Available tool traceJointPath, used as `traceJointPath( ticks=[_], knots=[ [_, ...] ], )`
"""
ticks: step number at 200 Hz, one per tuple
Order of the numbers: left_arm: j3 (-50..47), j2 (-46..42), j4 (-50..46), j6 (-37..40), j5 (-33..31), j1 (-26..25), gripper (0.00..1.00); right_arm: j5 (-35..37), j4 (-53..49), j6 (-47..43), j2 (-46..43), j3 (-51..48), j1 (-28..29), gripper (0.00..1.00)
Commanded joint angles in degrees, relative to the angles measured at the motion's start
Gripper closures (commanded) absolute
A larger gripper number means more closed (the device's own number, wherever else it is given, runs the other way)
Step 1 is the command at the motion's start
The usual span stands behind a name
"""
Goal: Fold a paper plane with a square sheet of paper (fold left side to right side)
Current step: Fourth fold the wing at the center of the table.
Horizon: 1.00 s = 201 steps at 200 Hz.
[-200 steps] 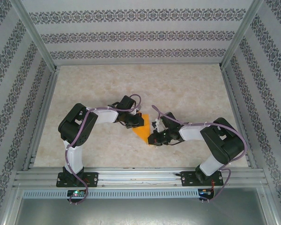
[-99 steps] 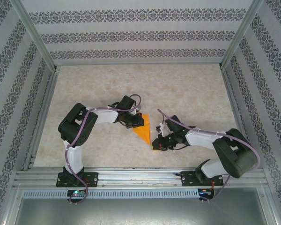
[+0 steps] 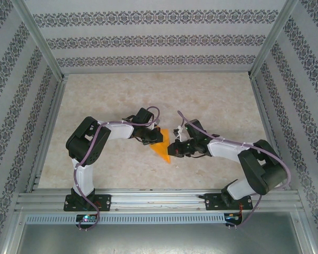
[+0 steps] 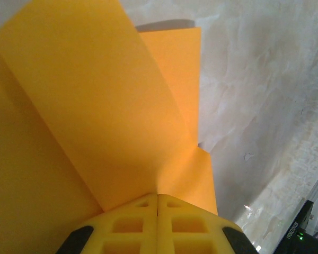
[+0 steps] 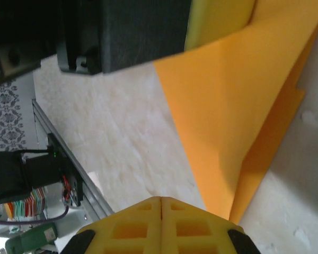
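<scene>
Left gripper (image 4: 158,197): yellow pads pressed together, pinching the folded orange sheet of paper (image 4: 90,106). Right gripper (image 5: 161,200): pads meet with no gap, the sheet's lower corner just beside them. The sheet sits between both grippers, near the middle of the table (image 3: 201,100).

One orange paper (image 3: 161,149), one table (image 3: 148,95), two arms, two grippers.
The left arm (image 3: 90,143) is at 8 o'clock of the orange paper and the right arm (image 3: 254,164) is at 4 o'clock, so that makes two. Each arm has one gripper: the left gripper (image 3: 151,136) and the right gripper (image 3: 175,150). Each gripper has two yellow fingers (image 4: 132,222).
</scene>
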Motion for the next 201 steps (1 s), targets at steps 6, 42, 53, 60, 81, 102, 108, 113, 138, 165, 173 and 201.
traceJointPath(
  ticks=[6, 42, 53, 60, 81, 102, 108, 113, 138, 165, 173, 201],
  knots=[
    [-1.35, 2.16, -4.21, 0.88, -5.64, 0.46, 1.0, 3.31, 2.98, 0.5, 3.69, 2.45, 0.56, 1.0],
    [-1.11, 2.06, -4.47, 0.98, -5.64, 0.38, 1.0, 4.77, 2.22, -0.33, 7.82, 2.97, 0.74, 1.0],
    [-1.13, 2.14, -4.52, 1.03, -5.69, 0.37, 1.0, 5.2, 1.93, -0.59, 8.56, 2.84, 0.83, 1.0],
    [-1.07, 2.14, -4.62, 1.05, -5.64, 0.42, 1.0, 5.58, 1.48, -0.77, 9.0, 2.84, 0.83, 1.0],
    [-0.82, 2.06, -4.92, 1.27, -5.69, 0.46, 1.0, 6.2, 0.77, -1.25, 10.1, 2.8, 1.08, 1.0],
    [-0.66, 2.06, -4.91, 1.14, -5.71, 0.39, 1.0, 7.01, -0.53, -1.85, 10.82, 2.88, 1.23, 1.0],
    [-0.7, 2.02, -4.91, 1.18, -5.73, 0.42, 1.0, 7.35, -1.09, -2.11, 10.92, 2.88, 1.36, 1.0],
    [-0.65, 1.93, -4.92, 1.09, -5.72, 0.47, 1.0, 7.77, -1.63, -2.34, 11.0, 2.92, 1.36, 1.0],
    [-0.54, 1.31, -4.61, 1.06, -5.79, 0.48, 0.99, 9.37, -4.14, -3.27, 11.18, 3.02, 1.45, 1.0],
    [-0.37, -0.63, -2.42, 0.8, -4.44, 0.49, 0.95, 12.24, -7.15, -4.57, 11.62, 3.1, 1.58, 1.0],
    [-0.21, -1.45, -1.6, 0.55, -4.12, 0.49, 0.93, 13.16, -7.84, -4.81, 11.91, 3.19, 1.71, 1.0],
    [-0.93, -5.04, 1.12, 0.3, -2.99, 0.43, 0.89, 16.16, -9.88, -5.43, 12.85, 3.5, 1.96, 1.0]
  ],
)
